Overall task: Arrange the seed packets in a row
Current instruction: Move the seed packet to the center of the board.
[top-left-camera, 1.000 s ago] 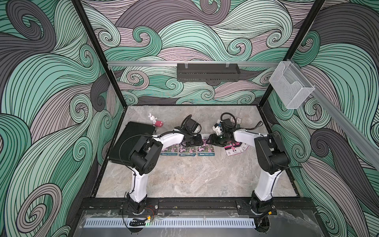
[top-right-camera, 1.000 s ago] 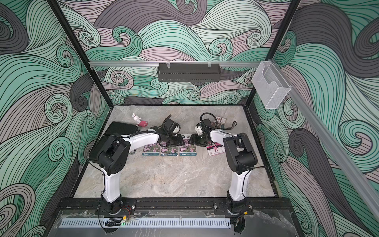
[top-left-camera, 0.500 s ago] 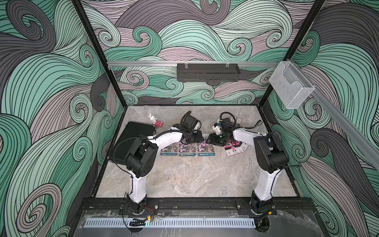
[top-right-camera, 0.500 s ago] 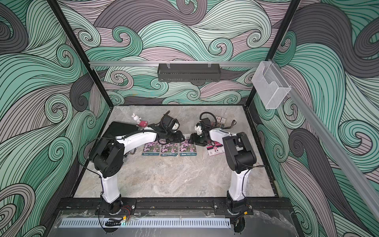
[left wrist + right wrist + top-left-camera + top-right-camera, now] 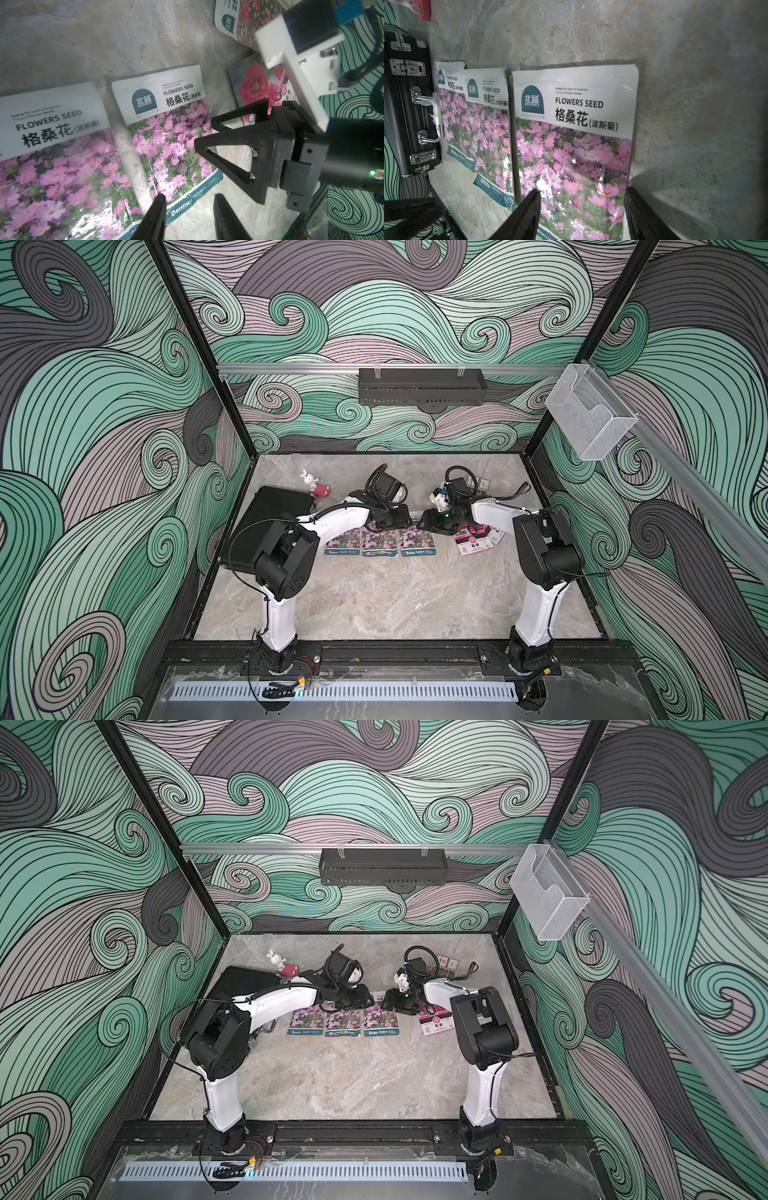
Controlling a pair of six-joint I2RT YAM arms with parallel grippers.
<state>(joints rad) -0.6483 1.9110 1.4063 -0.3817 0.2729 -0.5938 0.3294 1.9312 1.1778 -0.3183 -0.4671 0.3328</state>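
Three purple-pink seed packets lie side by side in a row at mid-table: the left one (image 5: 341, 542), the middle one (image 5: 380, 543) and the right one (image 5: 417, 543). Further magenta seed packets (image 5: 473, 545) lie partly under the right arm. In the left wrist view a magenta packet (image 5: 254, 87) and a red-pink mix packet (image 5: 239, 20) show behind the right gripper (image 5: 207, 133). My left gripper (image 5: 189, 201) is open over the right packet's (image 5: 166, 135) lower corner, holding nothing. My right gripper (image 5: 581, 195) is open, its fingers straddling that same packet (image 5: 575, 145).
A black ribbed case (image 5: 274, 506) lies at the left edge, latches (image 5: 417, 70) facing the row. A white bunny toy (image 5: 308, 480) with a red piece (image 5: 322, 490) stands at the back left. A small patterned box (image 5: 482, 483) sits back right.
The left arm's elbow has shifted slightly; both grippers stay close together over the right end of the row. The packets have not moved.
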